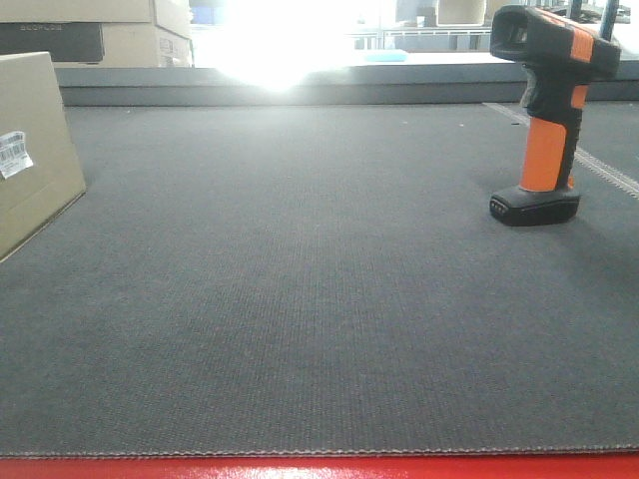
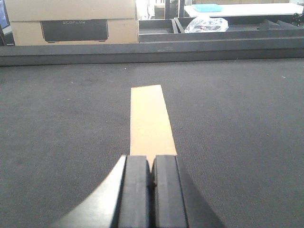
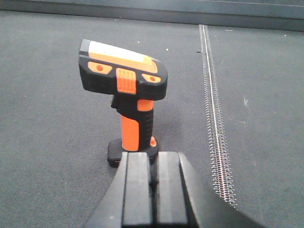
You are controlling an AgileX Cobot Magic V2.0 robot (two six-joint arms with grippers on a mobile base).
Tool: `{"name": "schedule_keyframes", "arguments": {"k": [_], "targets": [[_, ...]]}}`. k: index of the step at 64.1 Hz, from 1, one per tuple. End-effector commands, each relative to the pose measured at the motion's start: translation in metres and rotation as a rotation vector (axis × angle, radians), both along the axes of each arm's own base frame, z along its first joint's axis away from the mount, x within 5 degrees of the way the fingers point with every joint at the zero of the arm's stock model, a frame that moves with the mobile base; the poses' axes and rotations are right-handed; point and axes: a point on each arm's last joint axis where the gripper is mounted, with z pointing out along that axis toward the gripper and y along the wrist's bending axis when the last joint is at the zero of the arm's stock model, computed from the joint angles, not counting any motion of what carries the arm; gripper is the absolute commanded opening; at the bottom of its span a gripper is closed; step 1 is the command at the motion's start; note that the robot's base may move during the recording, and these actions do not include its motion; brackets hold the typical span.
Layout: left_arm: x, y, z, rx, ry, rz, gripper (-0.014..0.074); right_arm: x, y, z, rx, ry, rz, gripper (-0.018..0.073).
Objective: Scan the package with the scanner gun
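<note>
The scanner (image 3: 124, 102) stands upright on the surface (image 1: 300, 299) straight ahead of the right pincer (image 3: 148, 183), the nearer one, closed and empty like the left pincer (image 2: 151, 178), with the package (image 1: 30, 150) far left.

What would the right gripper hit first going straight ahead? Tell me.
Most likely the scanner gun: it stands upright directly ahead of the shut right gripper, its orange handle and black foot nearest. Exact gap is unclear.
</note>
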Motion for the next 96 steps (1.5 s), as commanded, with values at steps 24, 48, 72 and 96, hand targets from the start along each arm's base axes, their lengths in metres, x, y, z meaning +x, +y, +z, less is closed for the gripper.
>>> {"name": "schedule_keyframes", "arguments": {"k": [24,48,72,96], "targets": [[-0.001,0.000,0.003,-0.006,-0.030,0.001,-0.0111,-0.001,-0.001,0.003,-0.007,-0.030,-0.007,-0.0165],[-0.029,0.000,-0.031,-0.006,-0.058,0.002,-0.0111,-0.001,-0.001,0.003,-0.007,-0.030,-0.007,-0.0165],[-0.059,0.000,-0.114,-0.004,-0.184,0.005,-0.0111,-0.001,-0.001,0.003,-0.007,-0.035,-0.008,-0.0165],[-0.060,-0.001,-0.111,-0.007,-0.216,0.004,-0.0111,0.000,-0.001,0.004,-0.007,-0.040,-0.009,-0.0165]]}}
